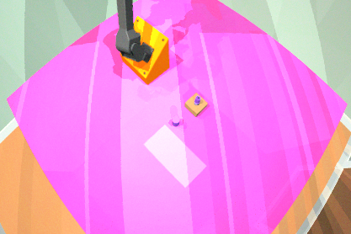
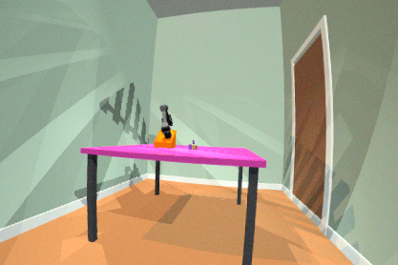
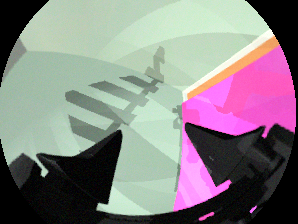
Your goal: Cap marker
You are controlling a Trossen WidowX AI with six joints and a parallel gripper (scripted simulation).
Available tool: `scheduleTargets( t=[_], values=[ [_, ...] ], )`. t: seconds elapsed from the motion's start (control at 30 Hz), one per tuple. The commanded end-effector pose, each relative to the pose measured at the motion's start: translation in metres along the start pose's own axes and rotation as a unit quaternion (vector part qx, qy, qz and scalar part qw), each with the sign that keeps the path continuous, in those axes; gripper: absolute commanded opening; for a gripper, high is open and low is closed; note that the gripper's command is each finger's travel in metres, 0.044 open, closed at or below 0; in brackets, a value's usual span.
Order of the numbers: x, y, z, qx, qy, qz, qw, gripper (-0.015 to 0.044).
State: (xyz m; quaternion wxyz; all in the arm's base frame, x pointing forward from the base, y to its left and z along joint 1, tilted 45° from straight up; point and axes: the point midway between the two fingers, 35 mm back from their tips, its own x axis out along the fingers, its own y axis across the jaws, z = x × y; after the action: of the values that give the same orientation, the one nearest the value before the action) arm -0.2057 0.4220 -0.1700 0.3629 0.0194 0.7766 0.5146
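The holder block (image 1: 196, 109) (image 2: 195, 148) is small and tan, right of the arm's base on the table. The marker, a short purple upright thing (image 1: 197, 100) (image 2: 193, 142), stands in it with no cap seen on it. The loose cap (image 1: 175, 122) (image 2: 190, 147), small and purple with a paler top, stands on the table beside the block, toward the lower left in the top view. My gripper (image 3: 154, 129) is open, with nothing between its fingers in the wrist view. It is away from marker and cap, neither of which shows in the wrist view.
The magenta table (image 1: 257, 126) (image 2: 216, 159) carries an orange and yellow wedge-shaped base (image 1: 160, 65) (image 2: 164, 143) under the dark arm (image 1: 125, 25) (image 2: 165, 119). A pale rectangle (image 1: 175, 156) lies on the table below the cap in the top view.
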Motion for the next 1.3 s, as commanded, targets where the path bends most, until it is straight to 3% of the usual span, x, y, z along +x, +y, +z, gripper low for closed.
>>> scheduleTargets(
  t=[0.0, 0.17, 0.4, 0.6, 0.77, 1.0, 1.27],
  values=[
    [-0.002, 0.0, 0.003, 0.0, -0.004, -0.001, 1.0, 0.0374],
    [-0.048, -0.005, 0.069, 0.01, -0.103, -0.043, 0.994, 0.025],
    [-0.142, -0.029, 0.145, 0.032, -0.228, -0.13, 0.964, 0.025],
    [-0.234, -0.06, 0.182, 0.06, -0.302, -0.221, 0.926, 0.025],
    [-0.309, -0.085, 0.188, 0.087, -0.33, -0.276, 0.898, 0.025],
    [-0.376, -0.111, 0.18, 0.116, -0.346, -0.34, 0.866, 0.025],
    [-0.498, -0.158, 0.127, 0.183, -0.33, -0.475, 0.795, 0.025]
  ],
)
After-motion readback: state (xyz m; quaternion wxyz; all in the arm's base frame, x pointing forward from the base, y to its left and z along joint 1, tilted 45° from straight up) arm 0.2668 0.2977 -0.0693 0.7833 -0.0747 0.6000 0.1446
